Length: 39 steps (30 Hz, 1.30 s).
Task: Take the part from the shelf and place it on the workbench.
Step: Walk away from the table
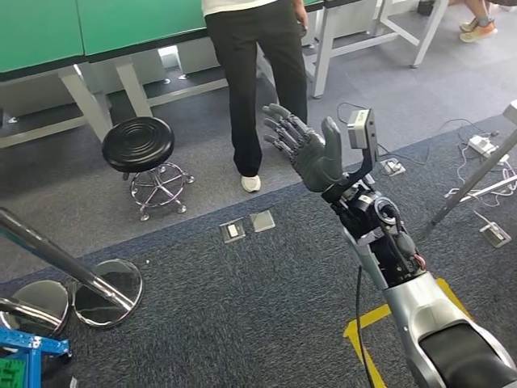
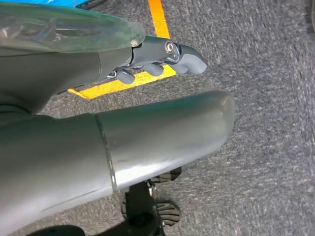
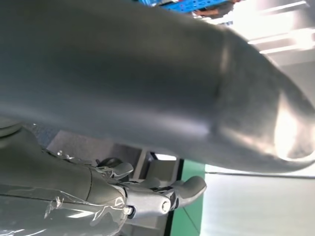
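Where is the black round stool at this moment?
In the head view, the black stool stands on the grey floor at upper left, by the green workbench's white legs, left of the standing person and far from the raised right robot hand.

right hand [image 1: 308, 145]: matt dark grey plastic, fingers spread, palm bare
stool [image 1: 138, 144] beyond the fingertips: black ribbed seat, glossy chrome base
carpet [image 1: 244, 307] below the fingers: rough grey pile
floor tape [image 1: 359, 330]: yellow, matt

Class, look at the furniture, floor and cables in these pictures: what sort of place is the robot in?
Probably a lab or workshop: green-topped benches on metal frames, a round black stool, and cables with a power strip across grey carpet.
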Tool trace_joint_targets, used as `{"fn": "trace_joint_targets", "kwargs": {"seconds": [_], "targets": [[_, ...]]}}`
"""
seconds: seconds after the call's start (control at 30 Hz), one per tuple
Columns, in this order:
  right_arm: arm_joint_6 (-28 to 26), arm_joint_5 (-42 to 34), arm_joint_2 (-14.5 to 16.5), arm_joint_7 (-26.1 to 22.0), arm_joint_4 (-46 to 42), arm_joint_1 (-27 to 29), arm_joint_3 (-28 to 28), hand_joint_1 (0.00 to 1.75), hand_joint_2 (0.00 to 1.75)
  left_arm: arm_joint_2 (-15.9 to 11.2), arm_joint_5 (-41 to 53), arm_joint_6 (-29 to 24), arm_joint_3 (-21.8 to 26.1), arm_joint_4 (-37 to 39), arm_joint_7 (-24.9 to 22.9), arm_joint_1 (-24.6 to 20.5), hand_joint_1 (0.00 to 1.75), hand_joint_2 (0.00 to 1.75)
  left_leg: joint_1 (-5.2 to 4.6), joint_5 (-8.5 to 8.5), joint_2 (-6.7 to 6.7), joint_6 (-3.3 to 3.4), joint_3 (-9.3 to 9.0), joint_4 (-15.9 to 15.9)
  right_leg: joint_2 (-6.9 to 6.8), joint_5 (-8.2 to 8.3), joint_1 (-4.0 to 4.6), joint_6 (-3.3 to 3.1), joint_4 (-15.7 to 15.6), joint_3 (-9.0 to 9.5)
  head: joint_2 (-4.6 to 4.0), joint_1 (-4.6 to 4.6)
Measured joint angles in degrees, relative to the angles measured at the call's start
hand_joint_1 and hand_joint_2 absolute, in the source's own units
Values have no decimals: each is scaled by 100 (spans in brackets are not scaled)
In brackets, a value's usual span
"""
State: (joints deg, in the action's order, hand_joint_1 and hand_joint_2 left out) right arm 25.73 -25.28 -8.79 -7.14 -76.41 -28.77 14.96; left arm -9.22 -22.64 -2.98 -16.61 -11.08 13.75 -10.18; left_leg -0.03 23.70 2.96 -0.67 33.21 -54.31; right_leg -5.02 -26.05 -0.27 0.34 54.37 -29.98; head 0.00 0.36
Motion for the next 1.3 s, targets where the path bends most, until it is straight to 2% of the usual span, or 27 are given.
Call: {"fn": "trace_joint_targets", "kwargs": {"seconds": [0.07, 0.13, 0.17, 0.23, 0.27, 0.3, 0.33, 0.37, 0.43, 0.5, 0.53, 0.57, 0.6, 0.67, 0.73, 0.77, 0.8, 0.83, 0.87, 0.93, 1.0, 1.1, 1.13, 1.17, 1.23, 1.27, 1.3], "targets": [[-4, 3, 0, 25, -8, 4, 1, 0, 0, -10, 0, -7, -1, 0, 4, 15, 0, 0, -15, -10, -103, 48, -7, 27, -73, -19, 0, 58, -11, 25, 0, 16], [-7, 1, 0, 52, -32, 10, 1, 0, 0, -19, 0, -13, -1, 0, 7, 26, 0, 0, 13, -33, -190, 105, -49, 79, 57, -156, -21, 113, 147, -28, 0, 27], [-10, -2, 0, 64, -45, 15, 1, 0, 0, -21, 0, -15, -1, 0, 8, 21, 0, 0, 32, -46, -236, 137, -71, 103, 186, -313, -28, 133, 407, -137, 0, 42], [-26, -6, 0, 90, -54, 52, -2, 0, 0, -18, 1, -21, -3, 0, 9, 10, 0, 0, 42, -49, -340, 173, -79, 108, 426, -707, -38, 155, 1247, -513, 0, 84], [-40, -8, 0, 113, -56, 84, -4, 0, 0, -13, 3, -24, -6, 0, 9, 10, 0, 0, 41, -48, -405, 178, -81, 106, 466, -826, -37, 166, 1617, -692, 0, 105], [-52, -9, 0, 137, -59, 116, -7, 0, 0, -7, 5, -26, -10, 0, 9, 15, 0, 0, 41, -47, -474, 178, -84, 103, 483, -839, -37, 171, 1802, -794, 0, 122], [-62, -11, 0, 160, -68, 139, -10, 0, 0, -1, 8, -27, -14, 0, 9, 21, 0, 0, 43, -45, -547, 175, -89, 97, 492, -726, -40, 171, 1734, -780, 0, 141], [-67, -13, 0, 178, -83, 150, -12, 0, 0, 3, 10, -27, -16, 0, 9, 24, 0, 0, 48, -38, -618, 165, -97, 87, 512, -514, -48, 167, 1434, -660, 0, 160], [-68, -14, 0, 192, -122, 152, -15, 0, 0, 4, 13, -29, -19, 0, 8, 18, 0, 0, 50, -15, -753, 123, -89, 46, 721, -102, -86, 165, 581, -298, 0, 195], [-69, -14, 0, 199, -156, 163, -20, 0, 0, 4, 14, -35, -24, 0, 4, 10, 0, 0, 57, -18, -873, 57, -18, 1, 930, 5, -107, 148, 126, -88, 0, 192], [-71, -16, 0, 206, -168, 174, -22, 0, 0, 3, 14, -39, -29, 0, 2, 13, 0, 0, 66, -37, -930, 19, 22, -6, 953, -18, -99, 129, 95, -66, 0, 187], [-71, -21, 0, 213, -184, 181, -22, 0, 0, 0, 15, -42, -38, 0, -1, 26, 0, 0, 78, -57, -989, -17, 50, -1, 901, -17, -95, 99, 78, -51, 0, 186], [-71, -28, 1, 220, -200, 184, -21, 0, 0, 0, 15, -44, -46, 0, -2, 40, 0, 0, 84, -48, -963, -49, 68, -19, 838, -1, -92, 66, 59, -41, 0, 181], [-68, -39, 1, 234, -234, 173, -21, 0, 0, -8, 15, -46, -57, 0, -2, 47, 0, 0, 71, 137, -703, -100, 228, -333, 694, 27, -100, -6, 5, -11, 0, 130], [-66, -40, 0, 244, -252, 173, -26, 0, 0, -5, 11, -49, -60, 0, 0, 33, 0, 0, 67, 506, -413, -141, 619, -1119, 543, 33, -75, -49, -17, -8, 0, 73], [-66, -39, 0, 248, -252, 177, -25, 0, 0, 1, 8, -49, -61, 0, 1, 32, 0, 0, 72, 650, -369, -154, 822, -1517, 471, 31, -64, -57, -17, -14, 0, 60], [-64, -39, 0, 249, -252, 183, -21, 0, 0, 8, 5, -50, -62, 0, 1, 39, 0, 0, 75, 703, -352, -160, 946, -1756, 402, 28, -57, -61, -17, -17, 0, 46], [-63, -38, 0, 249, -252, 186, -15, 0, 0, 13, 3, -50, -63, 0, 1, 47, 0, 0, 75, 643, -345, -157, 948, -1753, 338, 26, -53, -62, -17, -17, 0, 33], [-63, -38, 0, 247, -252, 183, -11, 0, 0, 15, 2, -50, -64, 0, 2, 52, 0, 0, 71, 485, -329, -143, 818, -1497, 278, 22, -49, -61, -17, -12, 0, 20], [-63, -38, 0, 242, -252, 167, -5, 0, 0, 6, 2, -50, -64, 0, 2, 46, 0, 0, 32, 110, -173, -75, 334, -585, 166, 4, -34, -46, -16, 8, 0, 7], [-63, -37, 0, 235, -252, 146, -4, 0, 0, -5, 2, -50, -64, 0, 3, 33, 0, 0, -23, -54, -46, 7, 36, -15, 79, -21, -13, -10, -16, 24, 0, 16], [-54, -31, 1, 221, -254, 130, 1, 0, 0, -23, 1, -58, -64, 0, 6, 42, 0, 0, -35, -66, -153, 88, -4, 75, -3, -61, -13, 68, -22, 50, 0, 32], [-49, -30, 2, 214, -256, 124, 2, 0, 0, -26, 1, -61, -64, 0, 5, 44, 0, 0, -17, -76, -198, 117, -29, 102, 56, -121, -19, 92, 43, 34, 0, 37], [-43, -30, 2, 206, -258, 117, 3, 0, 0, -26, 1, -62, -64, 0, 5, 41, 0, 0, 4, -88, -240, 144, -55, 129, 156, -239, -25, 112, 218, -34, 0, 48], [-37, -30, 2, 196, -258, 118, 3, 0, 0, -21, 1, -63, -66, 0, 4, 30, 0, 0, 23, -96, -334, 178, -79, 147, 395, -616, -36, 138, 970, -366, 0, 96], [-37, -30, 2, 194, -255, 129, 2, 0, 0, -16, 1, -63, -66, 0, 4, 29, 0, 0, 22, -96, -389, 184, -79, 144, 451, -783, -38, 149, 1401, -574, 0, 123], [-38, -30, 2, 194, -250, 146, 2, 0, 0, -9, 1, -63, -66, 0, 4, 32, 0, 0, 21, -95, -450, 186, -80, 140, 475, -858, -38, 159, 1705, -734, 0, 144]]}}
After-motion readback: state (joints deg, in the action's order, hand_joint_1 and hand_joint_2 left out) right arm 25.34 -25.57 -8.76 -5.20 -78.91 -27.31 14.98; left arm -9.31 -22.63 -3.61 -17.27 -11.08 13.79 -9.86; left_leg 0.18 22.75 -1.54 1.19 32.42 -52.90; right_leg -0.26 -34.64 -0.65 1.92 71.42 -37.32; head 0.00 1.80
